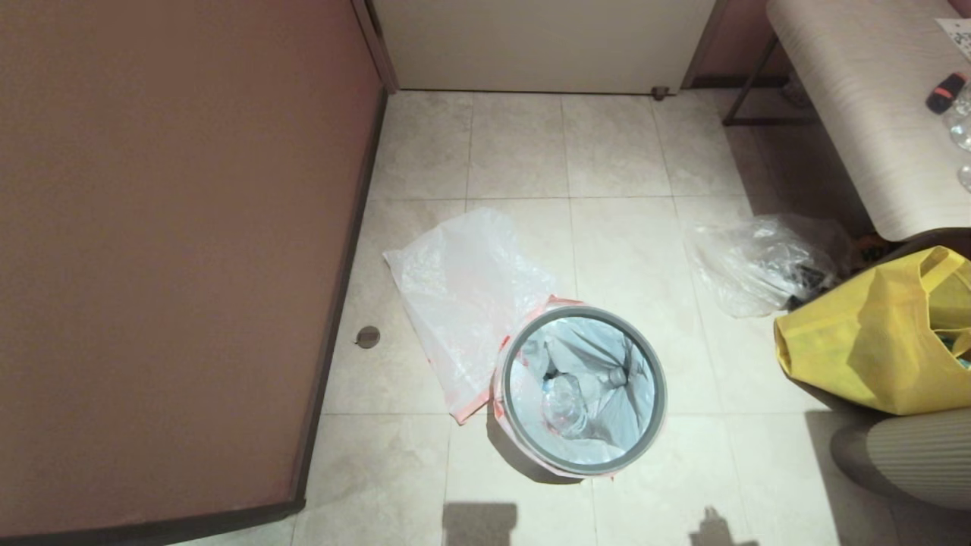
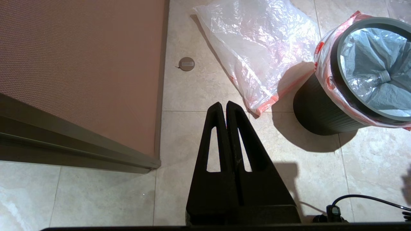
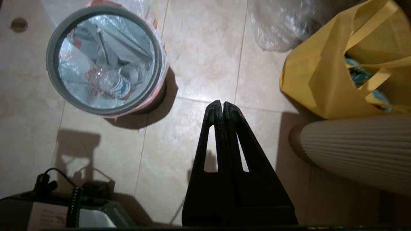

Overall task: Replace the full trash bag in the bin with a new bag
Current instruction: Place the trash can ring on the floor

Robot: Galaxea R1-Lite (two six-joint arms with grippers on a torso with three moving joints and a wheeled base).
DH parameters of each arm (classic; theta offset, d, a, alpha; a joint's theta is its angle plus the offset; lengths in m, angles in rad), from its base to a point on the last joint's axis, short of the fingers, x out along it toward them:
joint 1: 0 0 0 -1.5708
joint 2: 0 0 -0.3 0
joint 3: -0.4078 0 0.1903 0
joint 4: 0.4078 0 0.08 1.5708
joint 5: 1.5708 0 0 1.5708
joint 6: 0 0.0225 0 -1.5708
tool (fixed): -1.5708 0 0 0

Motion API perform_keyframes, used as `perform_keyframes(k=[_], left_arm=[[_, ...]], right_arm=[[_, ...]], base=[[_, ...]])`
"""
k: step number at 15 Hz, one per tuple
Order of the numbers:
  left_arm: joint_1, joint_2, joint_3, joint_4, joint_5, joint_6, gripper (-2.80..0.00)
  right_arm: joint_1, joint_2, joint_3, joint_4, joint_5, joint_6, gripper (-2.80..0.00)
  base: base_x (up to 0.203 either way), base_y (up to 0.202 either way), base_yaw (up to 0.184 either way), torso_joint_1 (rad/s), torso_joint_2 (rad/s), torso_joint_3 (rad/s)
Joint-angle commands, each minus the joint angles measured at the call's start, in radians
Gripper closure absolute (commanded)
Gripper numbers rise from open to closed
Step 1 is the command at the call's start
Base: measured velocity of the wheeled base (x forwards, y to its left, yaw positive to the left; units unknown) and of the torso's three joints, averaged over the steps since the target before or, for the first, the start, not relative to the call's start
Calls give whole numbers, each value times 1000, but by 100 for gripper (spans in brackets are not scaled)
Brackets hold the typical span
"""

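Both grippers are clenched on nothing, fingers pressed flat together. The right gripper (image 3: 219, 103) hangs over bare floor tile with the bin (image 3: 50, 72) well off to one side of its fingertips; in the head view neither gripper shows, only their shadows on the tiles along the near edge, on the robot's side of the bin. The left gripper (image 2: 223, 104) points at the tiles too, its tips just short of the pink-banded corner of the new bag (image 2: 257, 48), with the bin beyond that.

Taking the bin (image 1: 582, 464) as the landmark: the full trash bag (image 1: 584, 379) sits inside it, its pink-red band hanging outside from under the grey ring, and clear bottles lie in its hollow. The new bag (image 1: 466, 296) lies flat on the floor touching the bin's left side, its long axis running away from the bin toward the far left, pink band at the near end. A colourless clear bag (image 1: 758, 262) lies well to the bin's far right, and a yellow bag (image 1: 865, 341) stands right of the bin, near a ribbed pale cylinder (image 1: 910, 455).

Removing the full bag looks like the first step, not yet begun. The bin stands roughly between the two shadows, so either arm could reach its rim; the band to pinch lies ahead of the right gripper and toward the robot's left. The left arm is the nearer one to the new bag.
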Motion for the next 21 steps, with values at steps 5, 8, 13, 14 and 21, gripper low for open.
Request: perform_keyframes(k=[5, 8, 13, 14, 21], left_arm=[[0, 0, 0, 0, 1, 0, 0], [1, 0, 0, 0, 1, -1, 0], [0, 0, 0, 0, 1, -1, 0], [0, 0, 0, 0, 1, -1, 0], [0, 0, 0, 0, 1, -1, 0]], right_arm=[[118, 570, -249, 128, 22, 99, 0], [175, 814, -295, 110, 25, 68, 0], [194, 1268, -338, -185, 20, 123, 0], [196, 1359, -358, -243, 5, 134, 0], [274, 1518, -414, -475, -157, 146, -280]], base=[[0, 0, 0, 0, 0, 0], [0, 0, 0, 0, 0, 0], [0, 0, 0, 0, 0, 0], [0, 0, 0, 0, 0, 0], [0, 0, 0, 0, 0, 0]])
